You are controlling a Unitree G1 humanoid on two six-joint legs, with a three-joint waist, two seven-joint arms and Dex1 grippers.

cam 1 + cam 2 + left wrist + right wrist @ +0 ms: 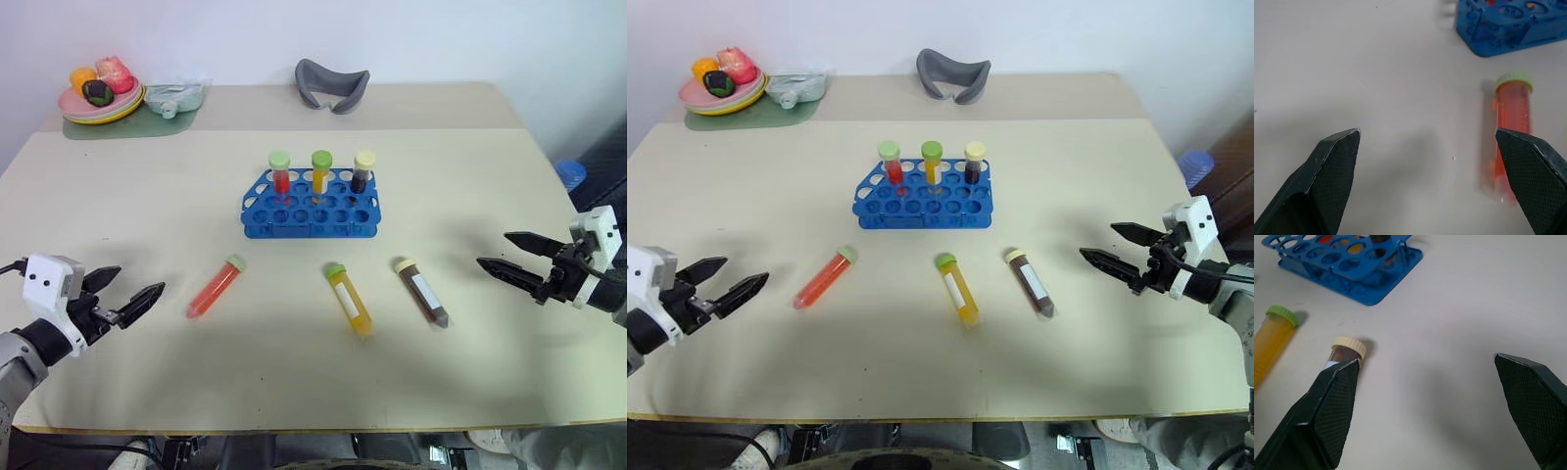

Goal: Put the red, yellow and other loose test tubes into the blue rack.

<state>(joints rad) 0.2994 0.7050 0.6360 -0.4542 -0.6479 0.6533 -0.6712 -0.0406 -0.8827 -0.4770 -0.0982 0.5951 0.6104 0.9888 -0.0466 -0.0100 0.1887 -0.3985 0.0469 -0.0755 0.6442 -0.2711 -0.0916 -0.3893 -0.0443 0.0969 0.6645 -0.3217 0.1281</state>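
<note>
1. At the near left edge of the table (549,323), the left gripper (122,297) hovers with its two black fingers spread wide and nothing between them.
2. A red test tube (215,287) with a pale green cap lies on its side just right of that gripper, cap pointing toward the far side.
3. Further right, a yellow test tube (351,299) with a green cap and a white label lies flat in the middle of the near row.
4. Beside it, a dark brown test tube (422,292) with a cream cap and a white label lies flat, its tapered tip toward the near edge.
5. Beyond the three loose tubes, the blue rack (311,204) stands at the table's centre with three capped tubes upright in its far row: red, yellow and dark, left to right.
6. At the near right, the right gripper (506,255) hangs released, fingers parted, empty, pointing left toward the brown tube.
7. Along the far edge sit a plate of toy food (99,93) at far left, a pale crumpled packet (174,97) beside it, and a grey curved object (332,85) behind the rack; open tabletop lies between grippers and tubes.
</note>
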